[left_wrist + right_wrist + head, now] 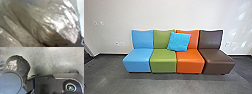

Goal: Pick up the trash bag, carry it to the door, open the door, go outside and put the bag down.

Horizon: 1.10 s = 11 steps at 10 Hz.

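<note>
The trash bag (50,25) is seen up close in the left wrist view, shiny and full of folds; in the right wrist view it is seen near the robot's dark base plate (50,84); whether the floor (169,85) is touched by it cannot be told; the carry to the door is judged to be in hand; whether the left gripper or the right gripper is apart, together or clamped on the bag cannot be told; a row of four seats (163,60) is faced, with a blue cushion (179,41) propped up on the middle two; for the next move, a slow turn is called for, with the bag kept up and not bumped
</note>
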### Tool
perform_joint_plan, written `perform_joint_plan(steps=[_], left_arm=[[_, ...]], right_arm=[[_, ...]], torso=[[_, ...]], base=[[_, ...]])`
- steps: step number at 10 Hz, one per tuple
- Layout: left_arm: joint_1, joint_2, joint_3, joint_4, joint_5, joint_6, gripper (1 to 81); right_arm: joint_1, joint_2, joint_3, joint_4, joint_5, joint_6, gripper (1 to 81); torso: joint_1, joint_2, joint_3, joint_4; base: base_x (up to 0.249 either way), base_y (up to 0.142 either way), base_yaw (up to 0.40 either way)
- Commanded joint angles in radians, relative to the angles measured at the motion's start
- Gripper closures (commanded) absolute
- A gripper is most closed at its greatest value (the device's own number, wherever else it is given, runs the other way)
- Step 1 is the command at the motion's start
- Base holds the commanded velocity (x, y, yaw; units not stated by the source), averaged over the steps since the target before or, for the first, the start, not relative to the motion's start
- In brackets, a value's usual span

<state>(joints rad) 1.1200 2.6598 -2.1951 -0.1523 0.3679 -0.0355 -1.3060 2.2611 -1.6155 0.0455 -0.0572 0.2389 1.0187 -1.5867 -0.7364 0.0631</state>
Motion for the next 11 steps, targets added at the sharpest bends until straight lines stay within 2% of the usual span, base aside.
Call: perform_joint_plan(steps=[1,3,4,5,7,10,11], left_arm=[[-0.062,-0.007,-0.004,-0.003,0.051,0.023,81.1],[-0.045,0.037,-0.086,-0.003,0.049,0.032,81.1],[-0.036,0.049,-0.104,-0.003,0.048,0.043,81.1],[-0.032,0.057,-0.109,-0.003,0.048,0.052,81.1],[-0.025,0.063,-0.111,-0.003,0.049,0.052,81.1],[0.011,0.091,-0.149,0.002,0.046,0.054,81.1],[0.031,0.108,-0.176,0.023,0.046,0.054,81.1]], right_arm=[[0.032,-0.004,-0.029,-0.019,-0.052,-0.007,1.0],[0.023,0.034,-0.076,-0.03,-0.052,-0.007,1.0],[0.013,0.042,-0.073,-0.035,-0.052,-0.007,1.0],[-0.003,0.051,-0.078,-0.053,-0.047,-0.007,1.0],[-0.034,0.076,-0.11,-0.073,-0.007,-0.007,1.0],[-0.059,0.116,-0.159,-0.085,-0.007,-0.007,1.0],[-0.062,0.136,-0.188,-0.095,-0.007,-0.007,1.0]], torso=[[-0.063,0.098,0.075,0.0],[-0.11,0.169,0.125,0.0],[-0.134,0.205,0.074,0.0],[-0.154,0.237,0.094,0.0],[-0.191,0.292,0.106,0.0],[-0.26,0.398,0.108,0.0],[-0.283,0.435,0.108,0.0]], base=[[0.0,0.0,0.0],[0.0,0.0,0.0],[0.0,0.0,0.0],[0.0,0.0,0.0],[0.0,0.0,0.0],[0.0,0.0,0.0],[0.0,0.0,0.0]])
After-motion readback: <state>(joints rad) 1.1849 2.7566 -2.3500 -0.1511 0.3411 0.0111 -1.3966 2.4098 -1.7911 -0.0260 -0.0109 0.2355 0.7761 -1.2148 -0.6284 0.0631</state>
